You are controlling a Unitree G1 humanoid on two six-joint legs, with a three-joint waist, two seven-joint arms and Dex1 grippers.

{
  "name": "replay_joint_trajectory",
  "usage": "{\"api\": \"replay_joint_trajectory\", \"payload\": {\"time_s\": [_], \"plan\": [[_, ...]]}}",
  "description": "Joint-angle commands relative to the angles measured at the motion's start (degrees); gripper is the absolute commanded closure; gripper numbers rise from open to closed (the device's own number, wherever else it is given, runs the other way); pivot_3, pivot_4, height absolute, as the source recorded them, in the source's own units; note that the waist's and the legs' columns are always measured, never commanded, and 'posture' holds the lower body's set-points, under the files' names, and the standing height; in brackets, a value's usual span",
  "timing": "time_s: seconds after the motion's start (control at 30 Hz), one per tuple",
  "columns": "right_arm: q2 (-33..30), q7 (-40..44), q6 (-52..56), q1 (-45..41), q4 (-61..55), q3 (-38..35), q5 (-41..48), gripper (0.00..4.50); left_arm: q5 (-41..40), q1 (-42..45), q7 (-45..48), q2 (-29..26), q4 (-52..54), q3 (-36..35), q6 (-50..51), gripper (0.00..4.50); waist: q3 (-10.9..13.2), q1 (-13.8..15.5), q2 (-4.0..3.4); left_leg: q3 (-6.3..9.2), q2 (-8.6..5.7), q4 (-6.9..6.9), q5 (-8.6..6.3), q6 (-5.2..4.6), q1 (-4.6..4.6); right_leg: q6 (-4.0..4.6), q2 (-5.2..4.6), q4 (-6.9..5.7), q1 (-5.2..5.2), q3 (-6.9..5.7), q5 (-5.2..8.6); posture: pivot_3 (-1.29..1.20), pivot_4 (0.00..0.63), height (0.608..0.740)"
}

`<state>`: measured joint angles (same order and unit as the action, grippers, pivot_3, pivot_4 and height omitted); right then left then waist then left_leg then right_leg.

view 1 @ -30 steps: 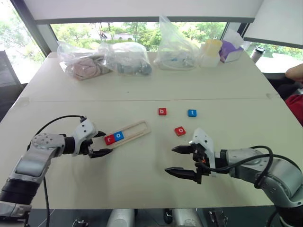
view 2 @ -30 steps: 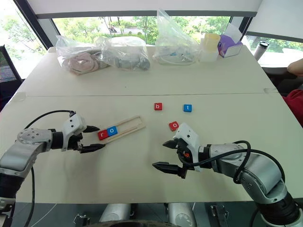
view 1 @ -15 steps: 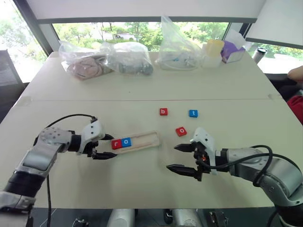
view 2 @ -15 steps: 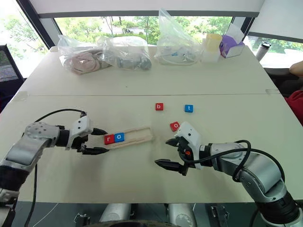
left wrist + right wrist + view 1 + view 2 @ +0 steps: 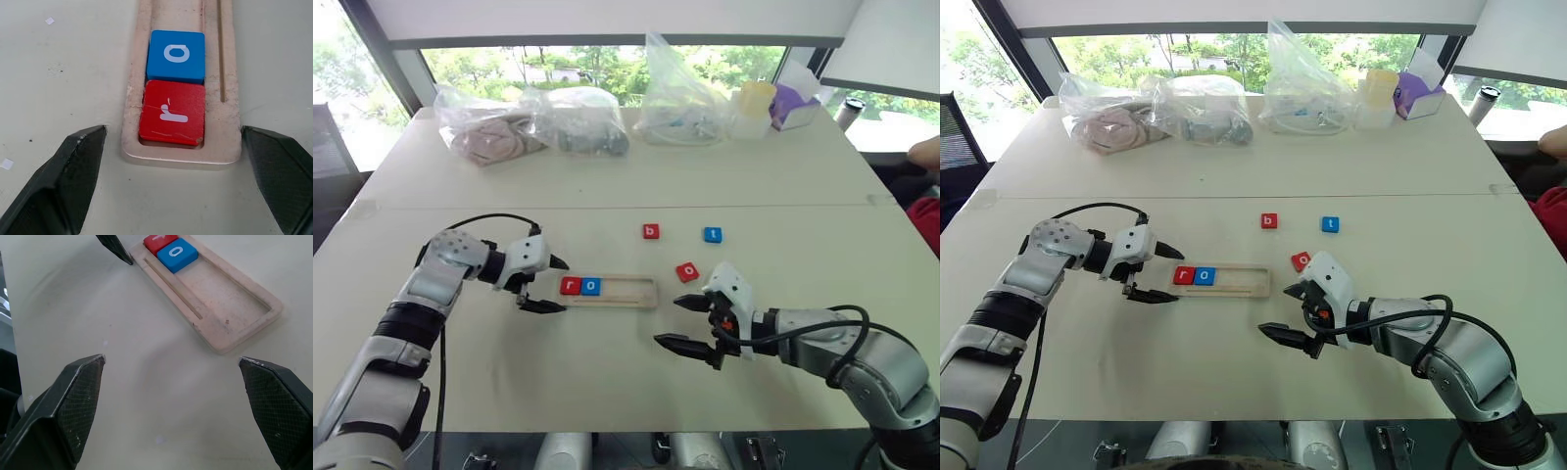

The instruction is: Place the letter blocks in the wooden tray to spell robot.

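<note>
Two letter blocks sit in the wooden tray (image 5: 632, 293) at its left end: red "r" (image 5: 571, 286), blue "o" (image 5: 591, 286), touching; remaining slots bare. Loose on the pale bench (image 5: 607, 186): red "b" (image 5: 651, 232), blue "t" (image 5: 712, 235), red "o" (image 5: 687, 271). Left gripper (image 5: 548, 285) released, fingers spread either side of the tray's left end. Right gripper (image 5: 683, 321) released, holding nothing, near the tray's right end. Clear plastic bags (image 5: 578, 119) along the far edge, windows behind
</note>
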<state>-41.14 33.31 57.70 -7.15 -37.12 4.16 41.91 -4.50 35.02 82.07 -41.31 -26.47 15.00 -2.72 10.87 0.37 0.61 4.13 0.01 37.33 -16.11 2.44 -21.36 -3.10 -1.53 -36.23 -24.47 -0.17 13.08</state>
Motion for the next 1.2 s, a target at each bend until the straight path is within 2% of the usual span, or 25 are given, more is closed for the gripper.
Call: {"api": "replay_joint_trajectory", "payload": {"time_s": [0.03, 0.2, 0.3, 0.47, 0.63, 0.77, 0.9, 1.13, 1.2], "plan": [[2.38, -2.81, -0.31, -1.75, -1.04, -2.37, 0.43, 0.00, 0.85, -1.29, -1.18, 0.44, 1.73, 0.17, 1.39, 0.02, 0.00, -0.08, 0.00, 0.00, 0.00, -0.01, 0.00, 0.00, 0.00, 0.00, 0.00, 0.00, 0.00, 0.00, 0.00, 0.00, 0.150, 0.740], [10.01, -12.13, 2.03, -12.78, 6.60, -3.33, -2.81, 0.00, -1.44, -2.46, -1.00, -3.33, 6.62, -3.56, 6.08, 0.02, 0.01, -0.79, 0.01, 0.01, 0.01, 0.06, 0.00, 0.00, 0.01, -0.01, 0.01, -0.04, 0.00, 0.02, -0.03, 0.00, 0.150, 0.740], [19.64, -23.23, 6.08, -22.68, 17.99, -3.07, -7.77, 0.00, -5.95, -3.91, 0.46, -8.19, 11.85, -8.34, 13.63, 0.02, 0.06, -1.87, 0.15, 0.01, 0.06, 0.04, 0.00, 0.00, 0.01, 0.05, 0.08, -0.08, -0.05, 0.03, -0.07, 0.00, 0.150, 0.740], [29.73, -31.31, 3.79, -30.55, 32.74, -0.97, -16.40, 0.00, -10.00, -8.90, -0.29, -17.80, 20.27, -15.37, 24.89, 0.02, 0.09, -2.85, 0.13, 0.02, 0.26, -0.27, 0.00, -0.01, -0.06, 0.26, 0.22, -0.28, -0.36, 0.02, -0.19, 0.00, 0.150, 0.740], [34.70, -32.61, -0.76, -32.88, 40.77, 2.13, -22.43, 0.00, -25.30, -10.04, -11.03, -13.55, 32.16, -30.69, 42.46, 0.02, 0.10, -2.78, 0.16, 0.00, 0.21, -0.23, -0.01, -0.02, -0.24, 0.17, 0.06, -0.33, -0.49, 0.02, -0.16, 0.00, 0.150, 0.740], [37.06, -32.44, -2.83, -35.28, 45.12, 3.79, -26.02, 0.00, -31.76, -17.22, -17.23, -11.43, 44.42, -36.12, 50.35, 0.02, 0.09, -3.34, 0.15, -0.36, 0.17, -0.21, -0.01, -0.03, -0.04, 0.09, -0.03, -0.31, -0.43, 0.28, -0.20, 0.00, 0.150, 0.740], [39.30, -32.87, -3.72, -37.73, 49.26, 3.43, -28.31, 0.00, -35.52, -20.94, -23.36, -9.01, 50.33, -38.38, 53.52, 0.02, 0.08, -3.03, 0.17, -0.34, 0.23, -0.17, -0.01, -0.02, 0.02, 0.13, 0.12, -0.44, -0.45, 0.35, -0.19, 0.00, 0.150, 0.740], [44.86, -34.51, -3.90, -39.86, 55.50, 3.70, -31.67, 0.00, -35.61, -23.79, -28.38, -6.99, 51.49, -37.02, 51.89, 0.02, 0.06, -3.05, 0.20, -0.40, 0.33, -0.09, 0.00, -0.02, 0.16, 0.23, 0.36, -0.67, -0.45, 0.50, -0.20, 0.00, 0.150, 0.740], [45.83, -34.66, -4.79, -39.58, 56.82, 4.09, -32.85, 0.54, -35.43, -23.61, -29.17, -6.49, 51.05, -36.30, 51.20, 0.00, 0.06, -3.12, 0.20, -0.48, 0.41, -0.10, 0.00, -0.02, 0.21, 0.25, 0.46, -0.68, -0.45, 0.60, -0.21, 0.00, 0.150, 0.740]]}}
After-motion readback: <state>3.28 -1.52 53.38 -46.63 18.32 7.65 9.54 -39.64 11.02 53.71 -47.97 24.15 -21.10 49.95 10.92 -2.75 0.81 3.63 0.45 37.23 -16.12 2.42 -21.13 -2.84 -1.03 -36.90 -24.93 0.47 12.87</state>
